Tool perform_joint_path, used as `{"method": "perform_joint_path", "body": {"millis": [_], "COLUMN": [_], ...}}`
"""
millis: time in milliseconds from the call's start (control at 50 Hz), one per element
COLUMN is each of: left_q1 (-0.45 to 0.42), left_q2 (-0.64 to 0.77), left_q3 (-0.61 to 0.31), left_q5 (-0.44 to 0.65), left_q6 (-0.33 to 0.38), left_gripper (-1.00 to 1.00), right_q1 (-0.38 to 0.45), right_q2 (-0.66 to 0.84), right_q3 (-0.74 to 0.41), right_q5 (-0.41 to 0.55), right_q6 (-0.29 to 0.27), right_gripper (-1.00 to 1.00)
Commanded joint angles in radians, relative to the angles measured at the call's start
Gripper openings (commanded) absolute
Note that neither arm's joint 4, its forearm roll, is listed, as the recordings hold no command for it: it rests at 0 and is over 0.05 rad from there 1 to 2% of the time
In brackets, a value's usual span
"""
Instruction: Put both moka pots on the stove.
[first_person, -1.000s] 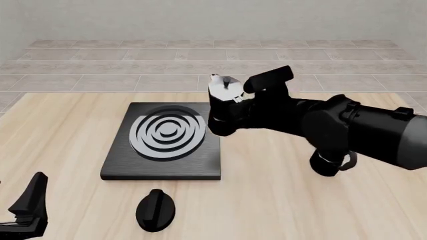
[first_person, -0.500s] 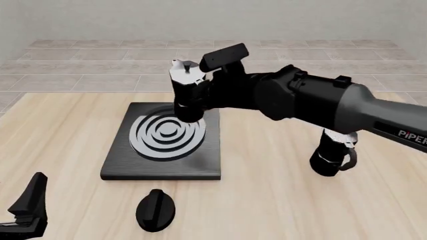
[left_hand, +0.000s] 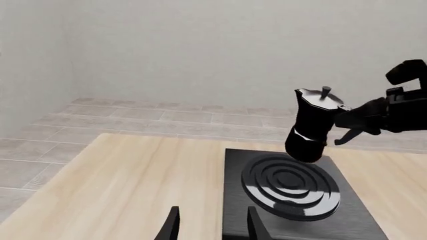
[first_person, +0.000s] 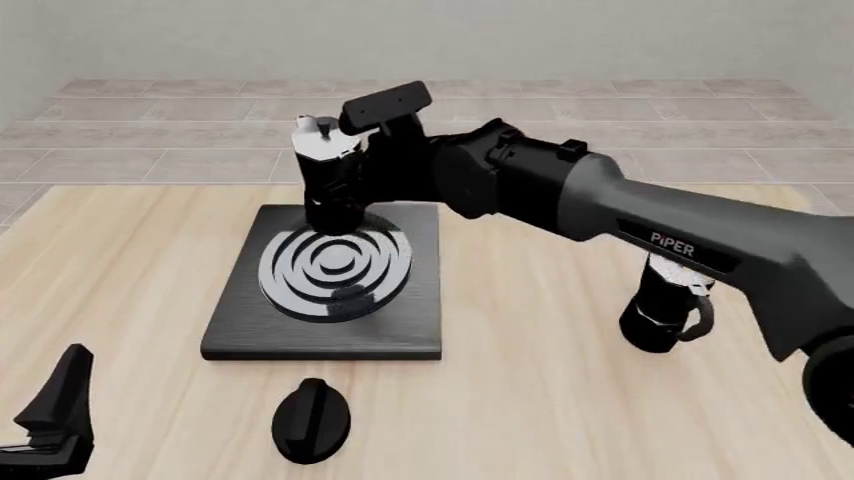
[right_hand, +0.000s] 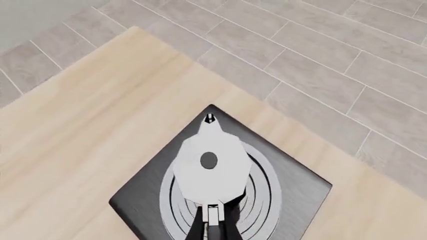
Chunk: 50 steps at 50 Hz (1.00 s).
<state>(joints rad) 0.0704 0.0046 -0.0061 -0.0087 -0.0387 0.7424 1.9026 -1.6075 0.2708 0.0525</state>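
**Technician A:** Above the stove (first_person: 274, 320), which item does the right arm carry?

**Technician B:** One moka pot (first_person: 327, 185). The right pincer (first_person: 358, 180) is clamped on its handle side. The left wrist view shows the pot's base clear of the silver ring burner (left_hand: 291, 186), hanging over the burner's far part and tilted slightly. In the right wrist view the grey lid (right_hand: 210, 170) sits directly over the concentric rings, spout pointing away from the pincer.

**Technician A:** Location of the second moka pot (first_person: 663, 312)?

**Technician B:** On the counter (first_person: 534, 400), to the right of the stove and well apart from it. It stands upright, and the right arm's grey link passes above and in front of its top, hiding the lid.

**Technician A:** Status of the left pincer (first_person: 54, 420)?

**Technician B:** Low at the near left corner of the counter. In the left wrist view its two fingers (left_hand: 172, 226) stand apart with nothing between them, pointing toward the stove's near edge.

**Technician A:** Other items on the counter?

**Technician B:** A black oval knob (first_person: 311, 420) lies just in front of the stove's near edge, apart from the slab.
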Motion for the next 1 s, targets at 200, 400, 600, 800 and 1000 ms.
{"method": "perform_joint_path", "body": {"millis": [200,400,600,800,1000], "left_q1": [0.006,0.007,0.012,0.016,0.021], "left_q2": [-0.002,-0.002,-0.002,-0.002,-0.003], "left_q3": [-0.008,-0.008,-0.007,-0.008,-0.009], "left_q5": [0.006,0.005,0.005,0.005,0.003], "left_q6": [0.000,-0.002,-0.005,-0.004,-0.007], "left_gripper": [1.00,1.00,1.00,1.00,1.00], "right_q1": [0.033,0.047,0.035,0.043,0.048], "right_q2": [0.128,0.182,0.242,0.306,0.340], "right_q3": [-0.206,-0.256,-0.315,-0.402,-0.438], "right_q5": [0.010,0.015,0.027,0.062,0.079], "right_q6": [0.029,0.032,0.029,0.028,0.012], "right_gripper": [-1.00,-1.00,-1.00,-1.00,-1.00]}}
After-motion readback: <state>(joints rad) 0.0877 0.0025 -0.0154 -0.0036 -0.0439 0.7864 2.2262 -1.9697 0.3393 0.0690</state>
